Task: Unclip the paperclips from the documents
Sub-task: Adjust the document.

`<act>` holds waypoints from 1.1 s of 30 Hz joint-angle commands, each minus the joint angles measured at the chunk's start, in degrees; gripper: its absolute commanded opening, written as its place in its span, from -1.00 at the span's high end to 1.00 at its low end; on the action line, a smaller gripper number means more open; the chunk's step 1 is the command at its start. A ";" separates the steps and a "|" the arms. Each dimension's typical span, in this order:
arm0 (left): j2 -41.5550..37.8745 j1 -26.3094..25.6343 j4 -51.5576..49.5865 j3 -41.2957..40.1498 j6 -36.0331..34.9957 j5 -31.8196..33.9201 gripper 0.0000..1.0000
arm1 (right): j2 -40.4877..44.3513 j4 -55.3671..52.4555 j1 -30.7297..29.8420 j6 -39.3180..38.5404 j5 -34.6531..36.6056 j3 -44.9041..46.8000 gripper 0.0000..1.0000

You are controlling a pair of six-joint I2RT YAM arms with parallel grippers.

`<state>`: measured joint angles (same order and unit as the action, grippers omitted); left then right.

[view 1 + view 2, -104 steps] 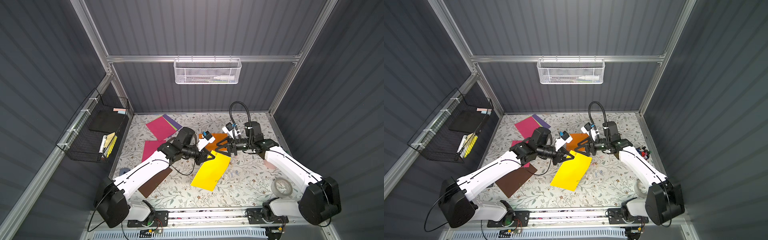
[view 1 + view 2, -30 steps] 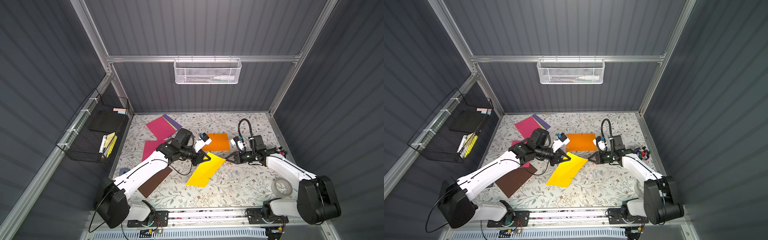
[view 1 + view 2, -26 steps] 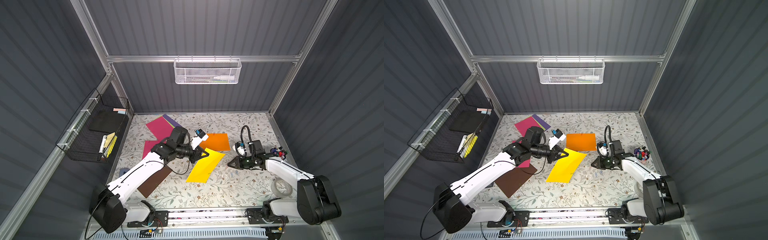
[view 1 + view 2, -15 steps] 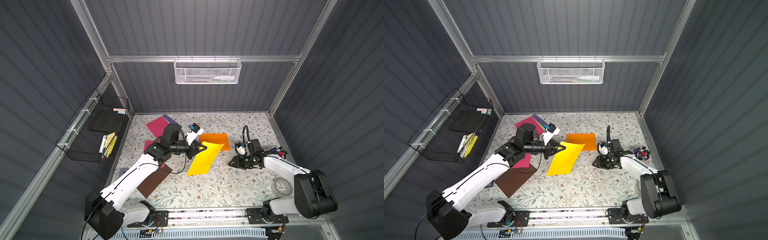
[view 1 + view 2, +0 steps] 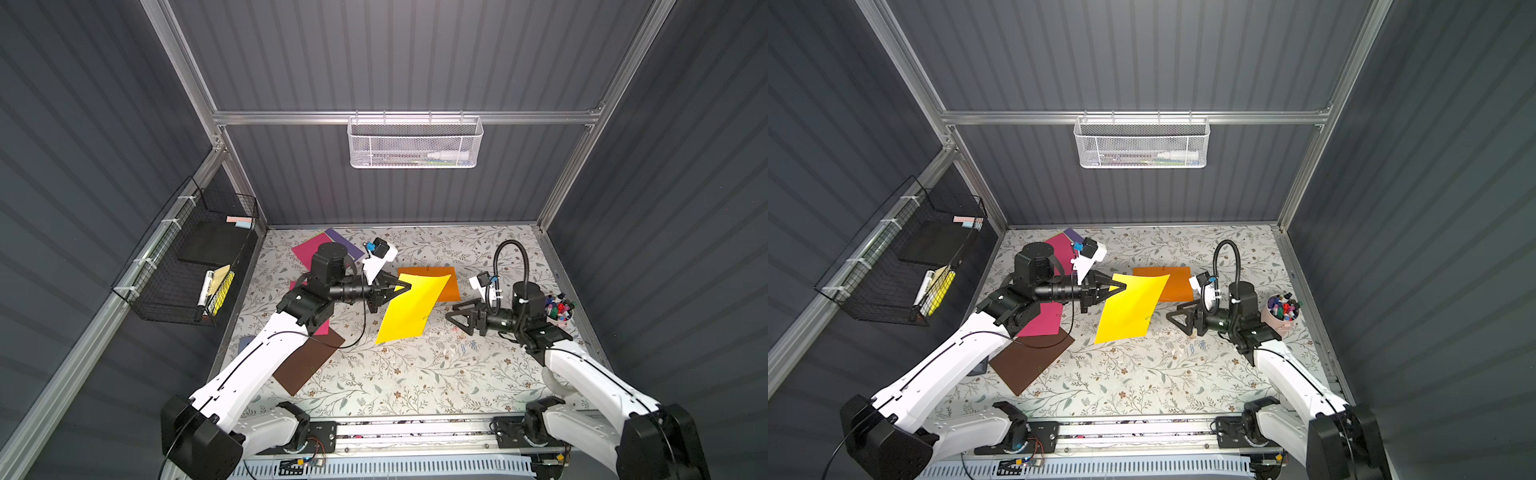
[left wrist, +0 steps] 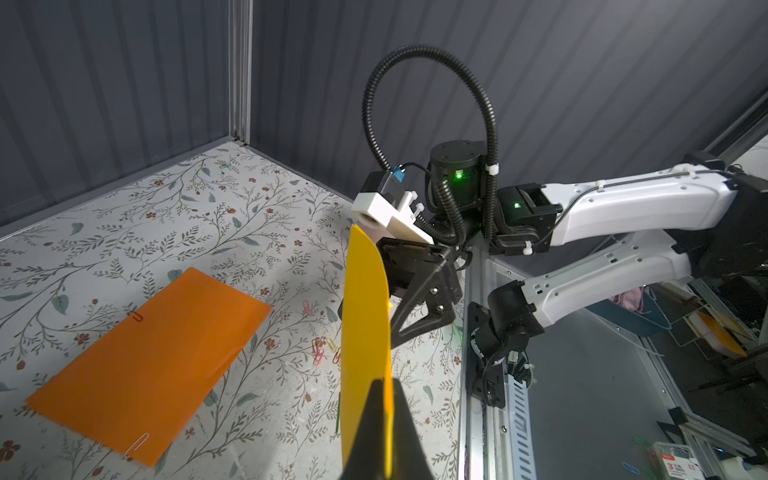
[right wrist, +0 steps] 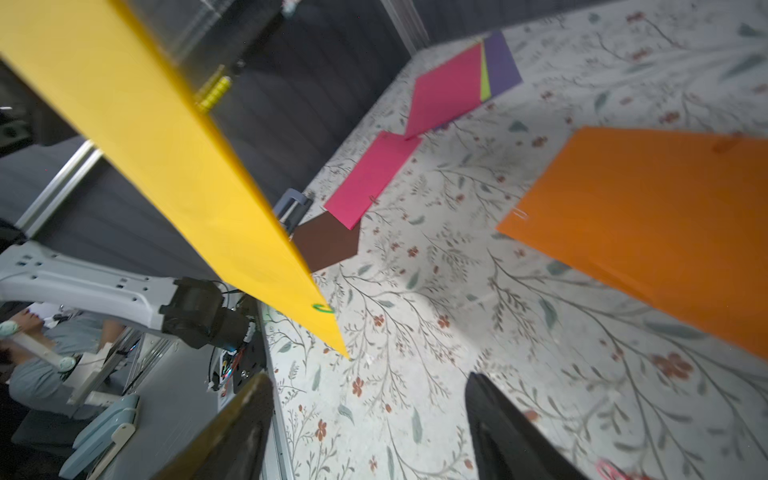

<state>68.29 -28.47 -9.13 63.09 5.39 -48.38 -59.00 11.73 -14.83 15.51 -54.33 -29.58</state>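
My left gripper (image 5: 409,286) (image 6: 384,399) is shut on the top corner of a yellow document (image 5: 409,309) (image 5: 1129,309), which hangs off the table. A green paperclip (image 7: 323,308) sits on its edge near the low corner. My right gripper (image 5: 453,318) (image 7: 368,376) stands open and empty, over the table to the right of that sheet, apart from it. An orange document (image 5: 449,282) (image 6: 145,365) lies flat behind, with a white paperclip (image 6: 137,444) on one edge. Loose paperclips (image 6: 318,351) lie on the floral table.
Magenta sheets (image 7: 446,89) (image 7: 372,178), a purple sheet (image 7: 500,62) and a brown sheet (image 5: 309,361) lie at the left. A pink cup of markers (image 5: 559,309) stands behind my right arm. A black wire basket (image 5: 187,270) hangs on the left wall, a white one (image 5: 415,143) on the back wall.
My left gripper has raised the yellow sheet and drawn it back to the left. My right gripper, shut a second ago, has opened and risen at the right.
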 commanded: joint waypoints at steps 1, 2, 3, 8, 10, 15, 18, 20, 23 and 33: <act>-0.05 0.47 2.24 -0.60 0.85 -4.86 1.00 | -0.41 7.80 -0.79 -0.87 -6.28 -1.37 -0.57; 0.15 0.58 2.33 -0.58 0.79 -5.70 1.00 | -1.51 7.52 -0.99 -1.09 -7.27 -2.22 -0.57; 0.38 0.62 2.65 -0.63 0.76 -6.90 1.00 | -2.56 7.76 -1.35 -1.38 -7.92 -3.02 -0.58; 1.33 0.56 3.58 -1.15 0.46 -10.05 1.00 | -6.92 15.24 -2.91 1.97 -9.20 -5.28 -0.59; 1.90 0.61 3.52 -1.26 0.02 -10.90 1.00 | -8.16 19.24 -4.04 3.87 -10.31 -6.19 -0.59; 2.72 0.59 3.42 -1.48 -0.55 -10.71 1.00 | -11.31 22.25 -6.68 7.05 -13.67 -9.98 -0.14; 2.90 0.63 3.17 -1.37 -0.72 -9.71 1.00 | -12.62 23.34 -6.86 8.94 -15.92 -10.73 0.53; 2.99 0.70 3.07 -1.43 -0.89 -9.24 1.00 | -12.56 22.40 -6.88 8.91 -16.40 -10.98 0.94; 2.82 0.70 2.88 -1.61 -0.83 -7.83 1.00 | -12.00 19.74 -6.88 7.70 -16.43 -11.42 1.00; 3.15 0.70 4.07 -6.26 -0.14 -10.27 0.10 | -11.15 14.85 -6.79 5.97 -16.69 -16.63 1.00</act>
<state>71.33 -28.27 -6.04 58.26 5.15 -56.88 -71.29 28.01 -21.47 22.50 -69.65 -43.86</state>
